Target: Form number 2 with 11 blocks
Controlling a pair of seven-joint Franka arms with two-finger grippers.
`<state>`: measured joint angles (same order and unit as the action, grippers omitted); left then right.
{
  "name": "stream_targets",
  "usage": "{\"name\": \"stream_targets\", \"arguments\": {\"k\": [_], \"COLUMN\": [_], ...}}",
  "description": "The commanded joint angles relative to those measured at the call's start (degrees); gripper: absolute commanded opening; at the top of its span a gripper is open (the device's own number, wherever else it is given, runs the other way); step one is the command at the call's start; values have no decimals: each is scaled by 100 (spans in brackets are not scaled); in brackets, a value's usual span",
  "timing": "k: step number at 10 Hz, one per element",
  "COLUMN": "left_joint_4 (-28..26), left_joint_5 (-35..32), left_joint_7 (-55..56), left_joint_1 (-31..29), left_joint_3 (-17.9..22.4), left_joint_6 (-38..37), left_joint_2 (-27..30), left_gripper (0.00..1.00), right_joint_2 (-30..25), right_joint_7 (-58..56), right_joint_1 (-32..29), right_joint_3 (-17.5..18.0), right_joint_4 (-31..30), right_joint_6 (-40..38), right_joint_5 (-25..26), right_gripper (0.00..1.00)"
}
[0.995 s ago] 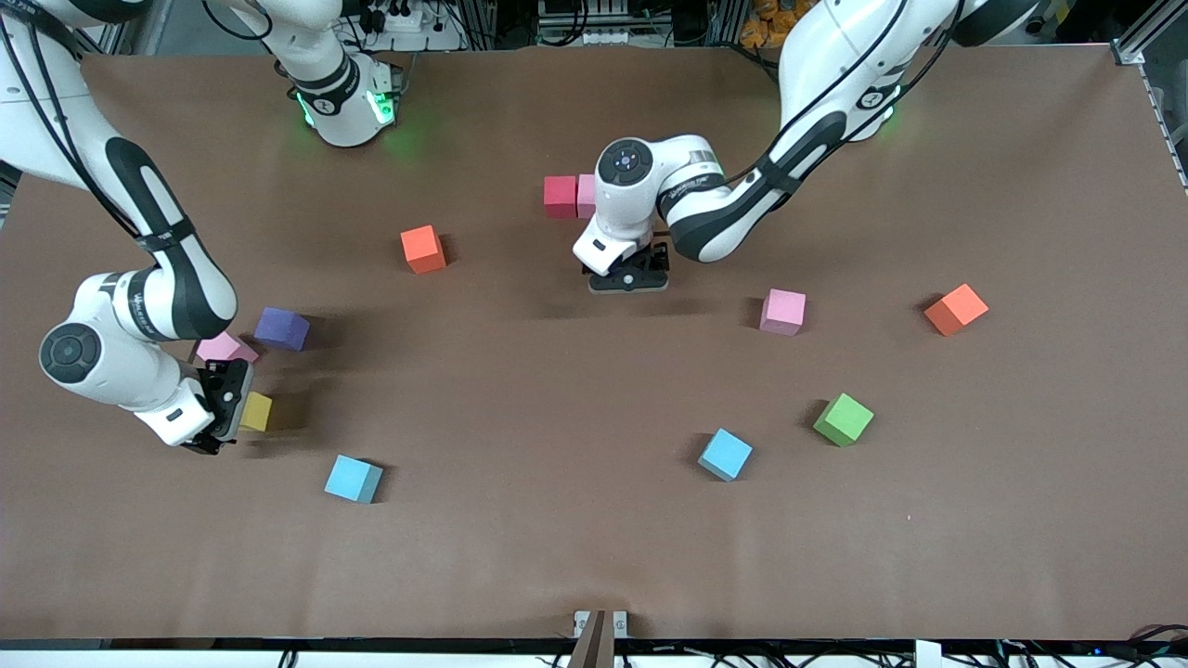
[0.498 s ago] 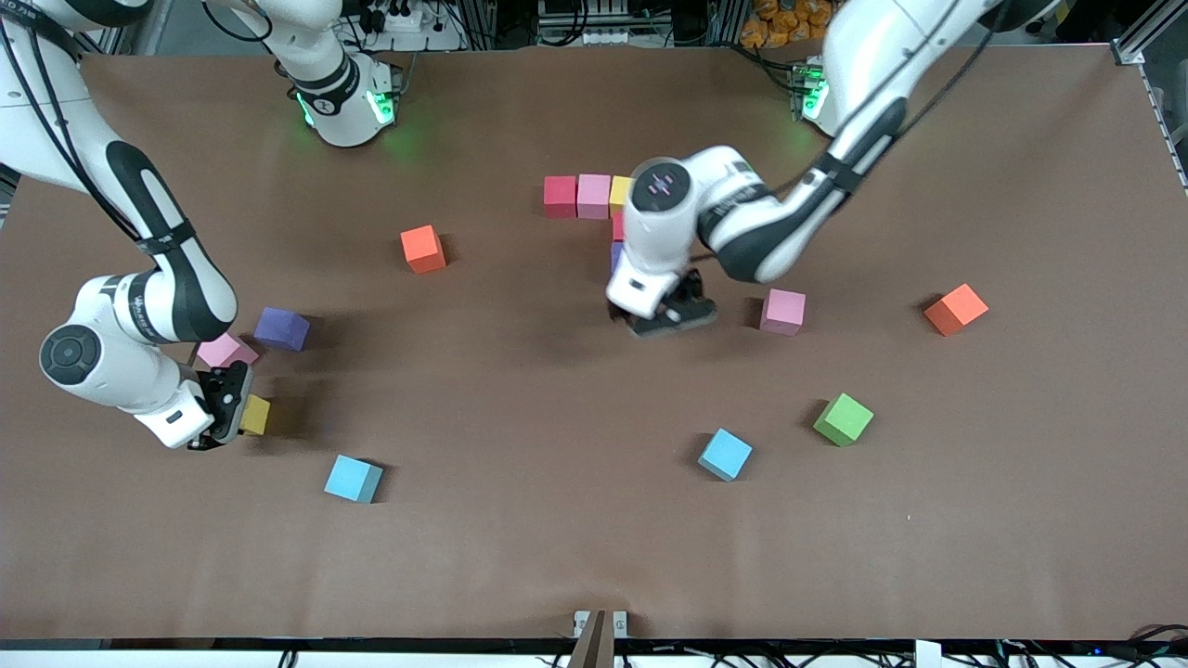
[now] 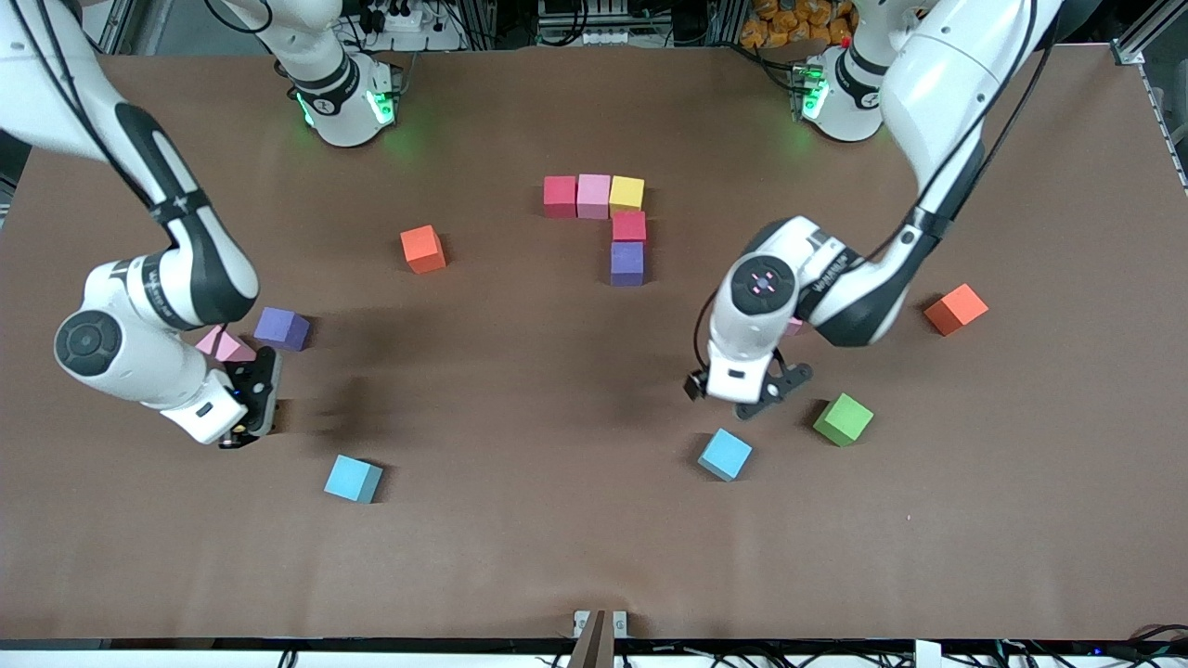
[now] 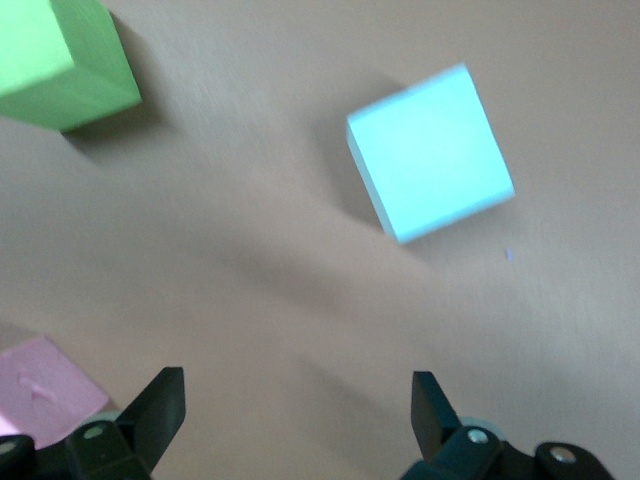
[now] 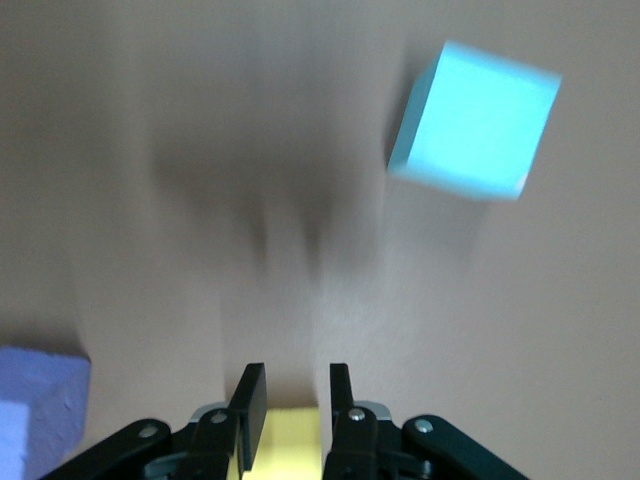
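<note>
Five blocks form an angled line: red, pink, yellow, red and purple. My right gripper is part shut and empty above a yellow block, which the hand hides in the front view. Beside it lie purple, pink and light blue blocks. My left gripper is open and holds nothing. It hangs over bare table beside a light blue block, a green block and a pink block.
Two orange cubes lie loose, one toward the right arm's end and one toward the left arm's end. Brown table stretches toward the front camera.
My left arm swung away from the block line toward the front camera, uncovering the line. My right gripper closed partway and rose a little, holding nothing.
</note>
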<state>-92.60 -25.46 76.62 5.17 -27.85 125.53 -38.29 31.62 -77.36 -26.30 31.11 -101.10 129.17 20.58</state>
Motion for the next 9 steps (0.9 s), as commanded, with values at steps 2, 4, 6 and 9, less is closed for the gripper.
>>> {"name": "stream_targets", "arguments": {"k": [2,4,6,9], "left_joint_4": [1057,1165,1383,1621], "left_joint_5": [156,156,156,156], "left_joint_7": [28,28,325,572], "left_joint_1": [160,134,169,230], "left_joint_3": [394,421,421,430], "left_joint_6": [-125,-90,198,507], "left_joint_2": [-643,-706,-881,-1119], "left_gripper": [100,100,100,100], "right_joint_2": [-200,-174,-95,211], "right_joint_7": [90,90,90,90], "right_joint_1": [-42,-138,-156,-385], "right_joint_3": [159,-42,-263,-490], "right_joint_4": [-111,-94,-85,-41], "right_joint_6": [-174,-138,-121,-60], "right_joint_5": [-27,69,43,26], "right_gripper": [52,79,96,100]}}
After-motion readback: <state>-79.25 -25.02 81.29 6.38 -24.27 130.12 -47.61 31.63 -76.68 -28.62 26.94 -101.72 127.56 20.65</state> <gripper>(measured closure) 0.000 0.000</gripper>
